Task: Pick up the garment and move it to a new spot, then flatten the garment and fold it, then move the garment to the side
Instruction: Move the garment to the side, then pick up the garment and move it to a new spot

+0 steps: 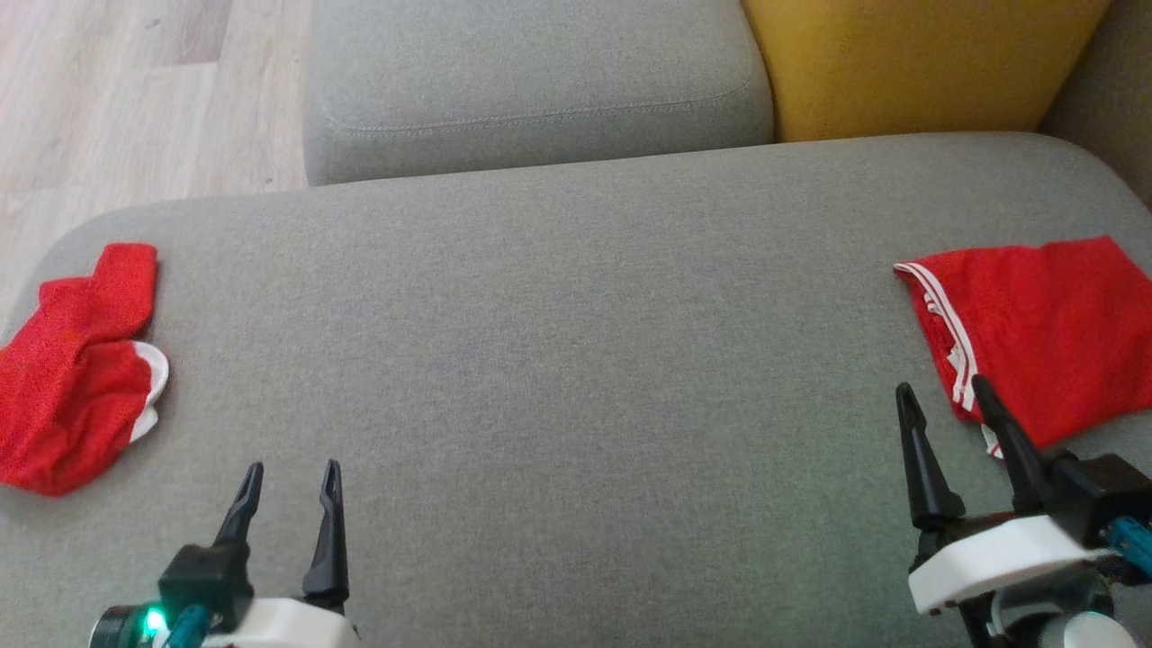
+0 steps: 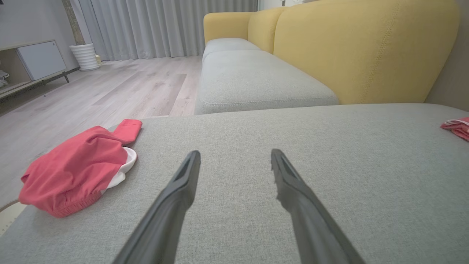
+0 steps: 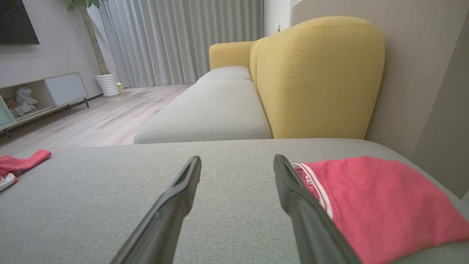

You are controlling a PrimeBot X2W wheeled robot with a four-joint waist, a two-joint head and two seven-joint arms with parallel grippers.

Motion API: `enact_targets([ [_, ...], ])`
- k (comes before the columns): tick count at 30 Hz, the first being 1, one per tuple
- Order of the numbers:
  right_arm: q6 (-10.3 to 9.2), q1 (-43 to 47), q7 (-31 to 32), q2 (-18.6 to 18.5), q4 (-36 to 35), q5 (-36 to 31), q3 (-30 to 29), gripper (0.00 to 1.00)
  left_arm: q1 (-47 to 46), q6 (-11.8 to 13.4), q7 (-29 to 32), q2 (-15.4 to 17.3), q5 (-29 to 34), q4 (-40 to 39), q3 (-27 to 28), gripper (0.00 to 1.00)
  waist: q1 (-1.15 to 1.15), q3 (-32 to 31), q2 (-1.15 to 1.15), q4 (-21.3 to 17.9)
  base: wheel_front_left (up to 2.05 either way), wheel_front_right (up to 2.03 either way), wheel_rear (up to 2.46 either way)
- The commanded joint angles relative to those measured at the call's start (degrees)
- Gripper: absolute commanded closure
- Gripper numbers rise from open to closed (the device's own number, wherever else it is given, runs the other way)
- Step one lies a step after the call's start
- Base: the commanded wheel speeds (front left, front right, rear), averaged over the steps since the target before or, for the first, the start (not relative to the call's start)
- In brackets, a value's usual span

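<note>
Hanging spread wide and empty, the left fingers [image 1: 328,531] hover over the bare grey sofa cushion [image 1: 576,360], and the right fingers [image 1: 920,468] do the same on the right. By the right pair's outer tip lies a flat red garment [image 1: 1044,333] with white stripes. A crumpled red garment [image 1: 72,378] sits at the cushion's left edge, near the left pair. Swinging across, the right tip could snag the striped hem and rumple it. A shallow pinch on the crumpled one might push it onto the floor [image 1: 135,90].
</note>
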Motion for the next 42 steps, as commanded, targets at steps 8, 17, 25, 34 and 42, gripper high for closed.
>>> enact_targets([
  [8,0.37,-0.8,0.0,0.2,-2.7,-0.2,0.8,0.00,-2.5,0.6,0.2,1.5,-0.5,-2.2,1.9,0.00,0.00,0.1,0.00,0.4,0.00,0.00,0.00],
  [17,0.37,0.2,0.2,0.6,-4.3,-0.7,0.2,0.00,-4.9,-0.2,0.0,1.6,-1.0,-2.3,2.1,0.00,0.00,0.2,0.00,7.5,0.00,0.00,0.00],
  [25,0.37,-0.4,0.2,0.9,-5.1,-0.8,1.9,0.00,-6.9,-0.8,-0.6,2.4,-1.6,-1.4,3.2,0.00,0.00,-0.4,0.00,17.0,0.00,0.00,0.00],
  [34,0.37,-1.2,0.3,1.0,-5.2,-1.1,3.4,0.00,-6.3,-0.2,-0.9,3.4,-2.0,-2.1,4.6,0.00,0.00,-0.5,0.00,23.4,0.00,0.00,0.00],
  [42,0.37,-1.3,0.1,1.1,-5.1,-0.7,3.6,0.00,-6.2,0.4,-1.1,3.8,-1.8,-3.1,4.9,0.00,0.00,-0.2,0.00,25.1,0.00,0.00,0.00],
])
